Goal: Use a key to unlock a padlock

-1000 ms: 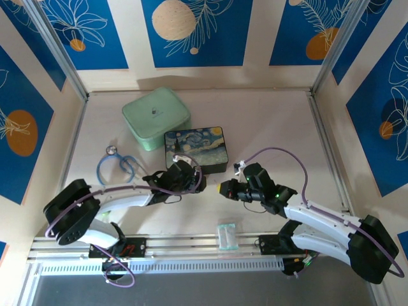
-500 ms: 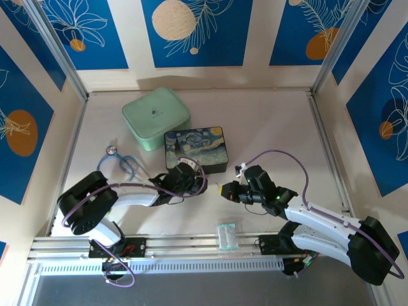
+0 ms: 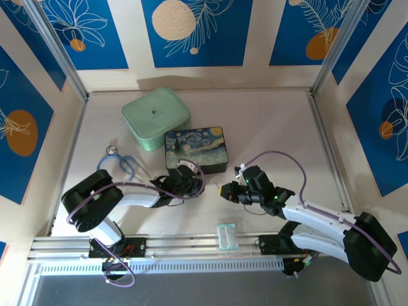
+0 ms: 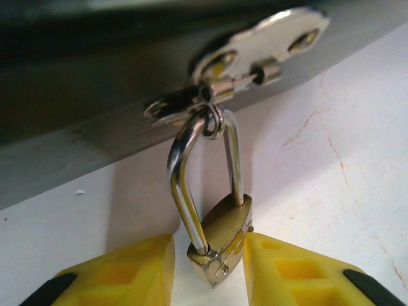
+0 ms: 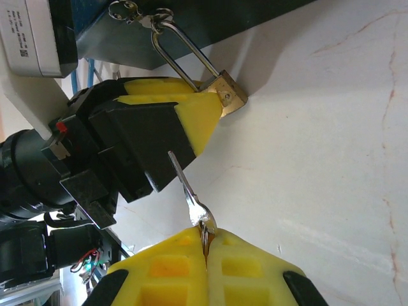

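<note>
The brass padlock (image 4: pixel 223 233) hangs by its silver shackle (image 4: pixel 182 191) from the painted box's clasp (image 4: pixel 255 48) and rests on the table. My left gripper (image 4: pixel 209 268) stands open around it: the right yellow finger (image 4: pixel 287 268) touches the lock body, and a narrow gap shows on the other side. From above, this gripper (image 3: pixel 189 180) sits at the front of the box (image 3: pixel 194 148). My right gripper (image 5: pixel 205 239) is shut on the head of the thin silver key (image 5: pixel 188 188). The key's blade points toward the left gripper and ends short of the padlock (image 5: pixel 228 94).
A mint-green case (image 3: pixel 156 118) lies behind the box, and a blue stethoscope (image 3: pixel 118 164) lies to its left. A clear plastic packet (image 3: pixel 227 235) rests by the near rail. The right gripper (image 3: pixel 223 189) is a short way right of the left one.
The left arm's elbow has swung right and its gripper has edged slightly back from the box front. The right gripper with the key has hardly moved.
</note>
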### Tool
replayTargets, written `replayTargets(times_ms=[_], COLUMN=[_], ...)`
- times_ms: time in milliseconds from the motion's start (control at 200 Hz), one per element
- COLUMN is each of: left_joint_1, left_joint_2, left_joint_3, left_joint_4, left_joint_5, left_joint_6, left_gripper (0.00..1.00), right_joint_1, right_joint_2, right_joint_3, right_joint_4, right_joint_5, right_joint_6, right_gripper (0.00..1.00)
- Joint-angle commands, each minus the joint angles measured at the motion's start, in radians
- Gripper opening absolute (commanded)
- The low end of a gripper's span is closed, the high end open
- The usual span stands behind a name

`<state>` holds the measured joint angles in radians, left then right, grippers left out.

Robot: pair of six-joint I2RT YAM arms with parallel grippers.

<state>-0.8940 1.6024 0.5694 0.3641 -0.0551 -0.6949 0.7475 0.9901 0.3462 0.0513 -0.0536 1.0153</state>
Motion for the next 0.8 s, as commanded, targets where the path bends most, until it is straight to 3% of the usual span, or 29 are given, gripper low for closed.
replayTargets(times_ms=[0, 235, 490, 795], left_joint_1=[0.004, -0.007, -0.008, -0.005], left_joint_2=[0.035, 0.066, 0.026, -0.047], left_joint_3=[-0.010, -0.001, -0.022, -0.063], left_joint_4=[0.023, 0.045, 0.084, 0.136], left_joint_5=[-0.002, -0.036, -0.037, 0.019], left_joint_6=[-0.036, -0.068, -0.136, -0.283], left_gripper=[0.37, 0.39, 0.18, 0.08], right_joint_1=[-0.004, -0.005, -0.015, -0.097], right_joint_2=[0.041, 0.038, 0.051, 0.214], right_joint_3=[0.000, -0.002, -0.036, -0.050], right_joint_4=[0.041, 0.039, 0.085, 0.304], right_joint_5=[-0.019, -0.003, -0.009, -0.297], right_joint_6=[0.009, 0.013, 0.026, 0.000], right_gripper=[0.00, 0.00, 0.00, 0.00])
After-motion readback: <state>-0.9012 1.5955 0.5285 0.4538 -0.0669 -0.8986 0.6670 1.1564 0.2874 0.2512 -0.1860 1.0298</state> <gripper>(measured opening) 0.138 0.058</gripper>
